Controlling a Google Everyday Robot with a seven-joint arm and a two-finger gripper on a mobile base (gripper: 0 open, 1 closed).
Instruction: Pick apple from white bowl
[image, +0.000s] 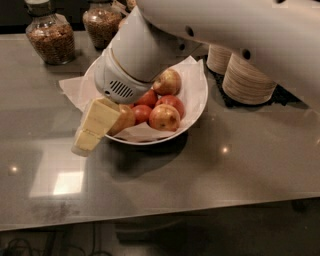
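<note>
The white bowl (198, 111) stands mid-table, lined with crumpled white paper. My gripper (94, 129), with cream fingers, hangs over the bowl's front-left rim, pointing down and left. It is open beside the apple (124, 119), a yellowish-tan one with an orange blush, which sits against the fingers at the rim. My white arm covers the bowl's back-left part. Also in the bowl are a yellow-red apple with a stem dimple (164, 117), small dark red apples (142, 112) and another blushed apple (168, 81).
Two glass jars of brown grains (50, 36) (102, 22) stand at the back left. Stacks of tan paper bowls (248, 80) stand at the right behind the bowl. The paper liner (75, 90) sticks out over the bowl's left side. The table's front edge runs along the bottom.
</note>
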